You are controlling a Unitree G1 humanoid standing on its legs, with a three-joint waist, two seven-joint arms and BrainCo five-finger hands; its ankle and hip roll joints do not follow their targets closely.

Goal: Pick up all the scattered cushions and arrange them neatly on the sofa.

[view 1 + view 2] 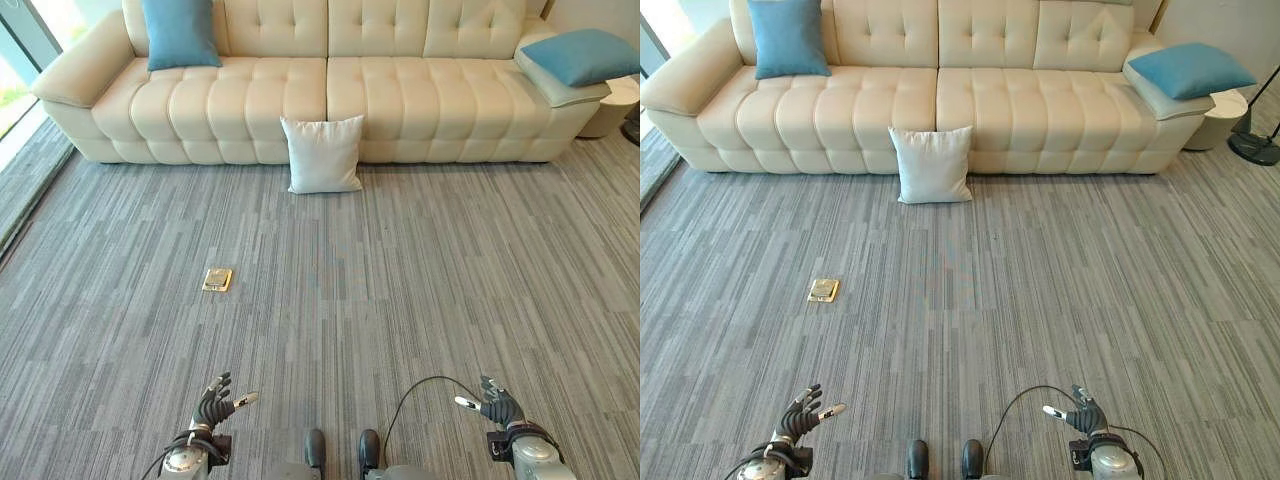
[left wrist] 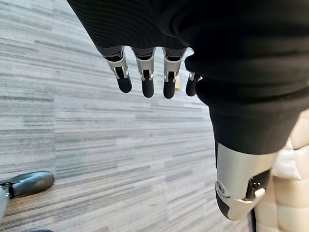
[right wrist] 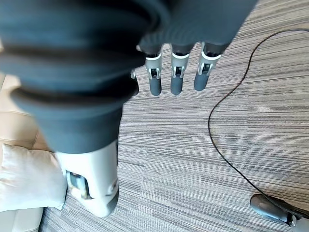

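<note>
A white cushion (image 1: 322,153) stands on the carpet, leaning against the front of the cream sofa (image 1: 250,95) near its middle. One blue cushion (image 1: 180,32) leans upright on the sofa's left seat against the backrest. Another blue cushion (image 1: 584,54) lies flat on the sofa's right armrest. My left hand (image 1: 214,405) hangs low at the near left, open and empty, its fingers (image 2: 147,79) relaxed above the carpet. My right hand (image 1: 497,403) is at the near right, also open with nothing in it. Both hands are far from the cushions.
A small brass floor plate (image 1: 217,279) is set in the grey striped carpet left of centre. A window edge runs along the far left. A round side table (image 1: 612,105) stands by the sofa's right end, with a lamp base (image 1: 1253,147) beside it.
</note>
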